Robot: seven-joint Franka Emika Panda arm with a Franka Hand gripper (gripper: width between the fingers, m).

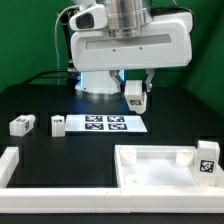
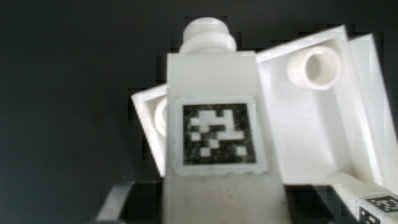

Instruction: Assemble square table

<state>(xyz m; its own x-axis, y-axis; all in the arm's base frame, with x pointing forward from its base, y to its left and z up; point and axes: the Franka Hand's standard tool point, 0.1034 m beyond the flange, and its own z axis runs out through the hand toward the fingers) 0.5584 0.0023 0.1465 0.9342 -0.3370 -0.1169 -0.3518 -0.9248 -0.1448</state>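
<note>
The gripper pinches one leg between its fingers, raised clear of the black table. In the exterior view it hangs in front of the arm's white base, over the right end of the marker board.

In the wrist view the held leg fills the middle of the picture. Its black-and-white tag faces the camera and a rounded peg sticks out of the end away from the fingers. The fingers sit at either side of the leg's other end.

The slab lies flat at the near right of the table, nearer than the gripper and a little to its right, and it does not touch the leg. In the wrist view one of its corners shows behind the leg, with a round socket just beside the peg end and off to one side of it. How far the leg is above that corner cannot be told.

A fourth leg, tag forward, stands upright at the slab's right side. Whether it sits in a socket cannot be told.

Two more legs lie on the table at the left, one just left of the marker board and the other further left, both well apart from the gripper.

The rail runs along the near edge, with its upturned end at the near left.
</note>
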